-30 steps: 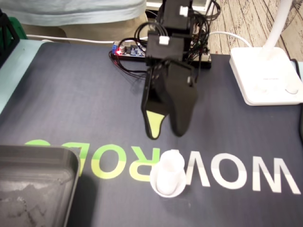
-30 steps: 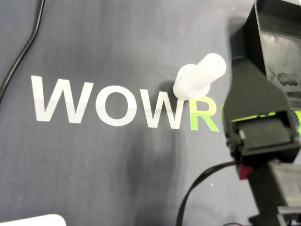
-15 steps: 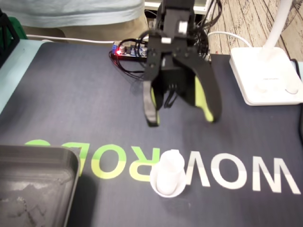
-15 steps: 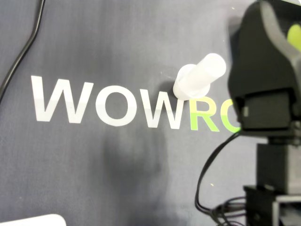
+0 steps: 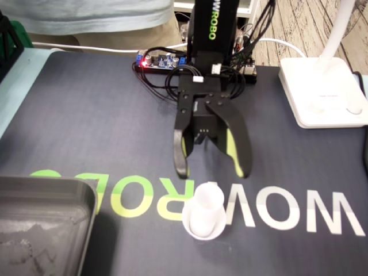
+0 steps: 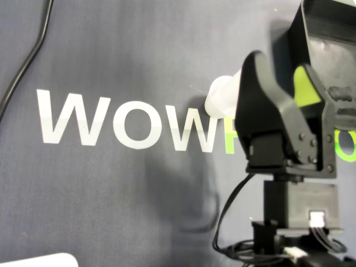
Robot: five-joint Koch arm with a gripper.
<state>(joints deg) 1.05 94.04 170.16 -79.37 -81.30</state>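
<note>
The claw [image 5: 213, 171] hangs over the dark mat [image 5: 86, 126] with its two jaws spread wide, green pads facing inward and tips pointing level. It holds nothing. Just nearer to me in the fixed view, on the printed lettering, stands the white tube [image 5: 204, 214], clear of both jaws. From overhead the claw [image 6: 278, 71] hides most of the white tube [image 6: 221, 99], and only its foot peeks out at the left.

My worry is the line-up. In the fixed view the tube seems to sit a little closer to the left jaw than to the middle of the gap. A straight drop could let that tip clip the rim and knock the tube over. It also looks light enough to skid away if one pad reaches it first.

The tube is short, upright, milky white plastic, with a wider flange at its foot.

Farther out are a grey tray [image 5: 52, 192] at the near left, a white lamp base [image 5: 322, 95] at the far right, and a control board [image 5: 158, 62] behind the arm.
</note>
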